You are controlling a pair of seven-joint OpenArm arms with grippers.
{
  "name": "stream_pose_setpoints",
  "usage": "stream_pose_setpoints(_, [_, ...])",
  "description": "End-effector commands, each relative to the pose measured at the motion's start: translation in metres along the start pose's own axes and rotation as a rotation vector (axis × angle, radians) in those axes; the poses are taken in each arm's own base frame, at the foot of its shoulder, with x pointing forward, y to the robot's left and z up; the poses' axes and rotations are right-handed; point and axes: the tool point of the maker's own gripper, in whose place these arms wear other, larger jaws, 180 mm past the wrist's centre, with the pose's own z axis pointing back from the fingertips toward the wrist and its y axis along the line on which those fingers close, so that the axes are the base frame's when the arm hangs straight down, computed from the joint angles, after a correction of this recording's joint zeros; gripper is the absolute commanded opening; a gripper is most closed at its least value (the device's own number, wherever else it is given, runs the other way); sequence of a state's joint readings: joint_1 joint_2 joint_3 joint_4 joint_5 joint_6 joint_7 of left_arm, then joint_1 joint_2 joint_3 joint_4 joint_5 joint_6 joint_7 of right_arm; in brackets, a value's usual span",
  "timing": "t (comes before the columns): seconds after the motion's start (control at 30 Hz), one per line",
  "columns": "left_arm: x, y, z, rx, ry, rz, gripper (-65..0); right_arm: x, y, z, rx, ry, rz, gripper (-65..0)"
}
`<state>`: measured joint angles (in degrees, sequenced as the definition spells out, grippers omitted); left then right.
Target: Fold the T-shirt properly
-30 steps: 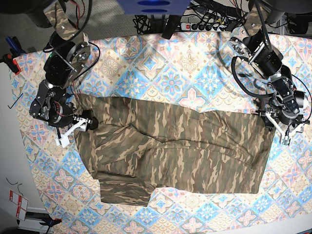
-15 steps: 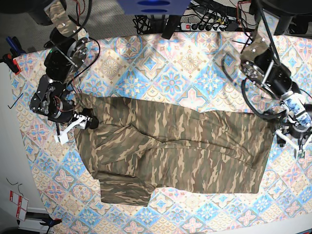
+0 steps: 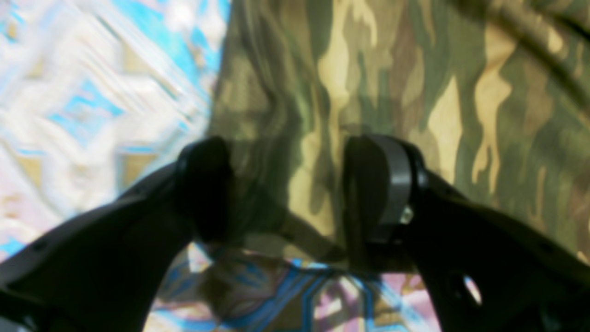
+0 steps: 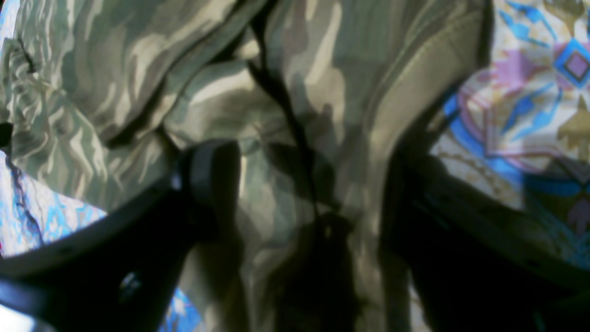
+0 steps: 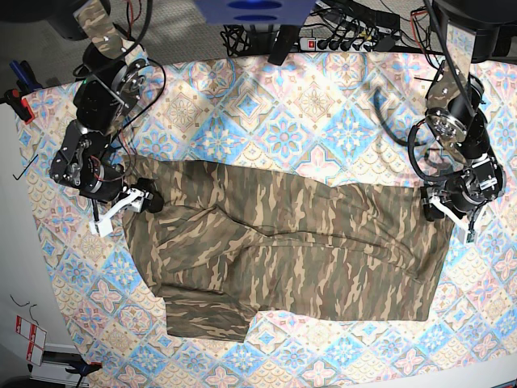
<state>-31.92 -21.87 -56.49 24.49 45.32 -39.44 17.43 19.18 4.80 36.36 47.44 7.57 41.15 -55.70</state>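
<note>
The T-shirt (image 5: 283, 250) lies on the tablecloth (image 5: 307, 113) with its far side already folded over. The left gripper (image 3: 286, 189) hangs released over one end edge of the shirt, cloth between its parted fingers. The right gripper (image 4: 309, 189) straddles the opposite, bunched end, also spread apart.

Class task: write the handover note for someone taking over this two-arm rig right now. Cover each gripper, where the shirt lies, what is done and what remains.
Left gripper: open, jaws straddling the T-shirt edge at the base view's right; nothing clamped.
Right gripper: open over bunched cloth at the shirt's opposite end; no grip visible.
T-shirt: laid lengthwise across the tablecloth, wrinkled, one sleeve sticking out along the near edge.
Done: the far side is folded over; both arms are positioned at the shirt's two ends.
Left: close on the cloth, make the remaining folds, smooth the result.
</note>
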Motion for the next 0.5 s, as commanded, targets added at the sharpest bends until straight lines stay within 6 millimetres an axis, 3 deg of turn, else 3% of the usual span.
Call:
stream_pose_setpoints(0.0, [0.018, 0.006, 0.004, 0.002, -0.035, 0.001, -21.9, -0.066, -0.005, -0.004, -0.047, 0.281, 0.009, -24.1])
stream_pose_setpoints(0.13, [0.010, 0.003, 0.002, -0.006, -0.021, 0.007, -22.0, -0.072, -0.004, -0.002, -0.048, 0.323, 0.022, -24.2])
stream_pose_setpoints(0.3, [-0.002, 0.005, 0.003, -0.003, 0.002, 0.005, -22.3, -0.060, 0.004, 0.000, -0.089, 0.368, 0.185, -25.1])
stream_pose_setpoints(0.37, [-0.007, 0.003, 0.002, -0.006, 0.021, -0.010, -25.2, -0.062, 0.003, 0.003, -0.108, 0.384, 0.222, -29.5])
stream_pose_setpoints(0.47, [-0.034, -0.012, -0.005, -0.043, 0.097, -0.059, -39.3, -0.058, 0.002, 0.006, -0.121, 0.374, 0.237, -44.4])
